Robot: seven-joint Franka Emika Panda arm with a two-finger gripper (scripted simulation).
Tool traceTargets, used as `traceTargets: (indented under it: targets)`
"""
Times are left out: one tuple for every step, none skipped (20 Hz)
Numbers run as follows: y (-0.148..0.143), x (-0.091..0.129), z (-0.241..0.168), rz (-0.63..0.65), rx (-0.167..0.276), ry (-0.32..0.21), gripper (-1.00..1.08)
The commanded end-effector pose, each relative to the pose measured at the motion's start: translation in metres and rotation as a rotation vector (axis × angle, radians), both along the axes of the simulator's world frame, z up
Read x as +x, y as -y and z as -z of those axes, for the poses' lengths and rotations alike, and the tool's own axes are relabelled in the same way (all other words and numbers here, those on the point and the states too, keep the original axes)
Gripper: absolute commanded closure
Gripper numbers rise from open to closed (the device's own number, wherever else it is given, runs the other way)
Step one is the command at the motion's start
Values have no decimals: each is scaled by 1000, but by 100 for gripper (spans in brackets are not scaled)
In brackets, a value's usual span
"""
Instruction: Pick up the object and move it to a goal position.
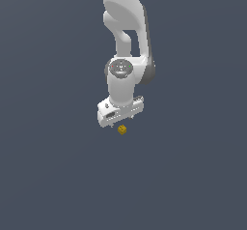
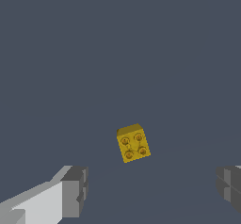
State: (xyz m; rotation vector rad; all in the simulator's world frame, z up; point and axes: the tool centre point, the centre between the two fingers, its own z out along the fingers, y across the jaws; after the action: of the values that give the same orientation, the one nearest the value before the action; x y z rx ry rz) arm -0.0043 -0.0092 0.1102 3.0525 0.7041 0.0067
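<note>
While the white arm (image 1: pixel 126 40) reaches down from the top of the exterior view, its gripper (image 1: pixel 120 118) hangs over a plain dark grey floor (image 1: pixel 53 176). The cube (image 1: pixel 122 129), small and mustard yellow, shows just beneath the gripper's lower edge, near its middle. From this view the fingers are not clear enough to tell how the jaws stand.

Seen from the wrist view, the gripper (image 2: pixel 151 188) has its jaws spread wide, holding nothing. One grey fingertip (image 2: pixel 75 191) and the other (image 2: pixel 229 186) stand well apart. The cube (image 2: pixel 133 143) lies on the floor (image 2: pixel 117 53) beyond them, touching neither, turned slightly askew, with four round studs on its face.
</note>
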Motion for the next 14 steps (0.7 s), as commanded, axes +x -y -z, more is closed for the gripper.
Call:
traceTargets:
  targets:
    - [1, -2, 9, -68, 1, -2, -92]
    - [1, -3, 12, -92, 1, -3, -92]
    - [1, -4, 15, -115, 1, -3, -92]
    - [2, -4, 18, -136, 2, -4, -92]
    - [2, -5, 21, -157, 2, -4, -92]
    - [2, -6, 23, -175, 3, -5, -92]
    - [2, -6, 25, -193, 3, -5, -92]
    - [2, -7, 27, -208, 4, -6, -92]
    - [2, -7, 29, -223, 4, -6, -92]
    - [3, -8, 31, -236, 5, -6, -92]
    - [3, -8, 32, -248, 5, -6, -92]
    - [3, -9, 34, -258, 5, -7, -92]
    - [3, -9, 35, -267, 6, -7, -92]
    - [3, -9, 36, -275, 6, -7, -92]
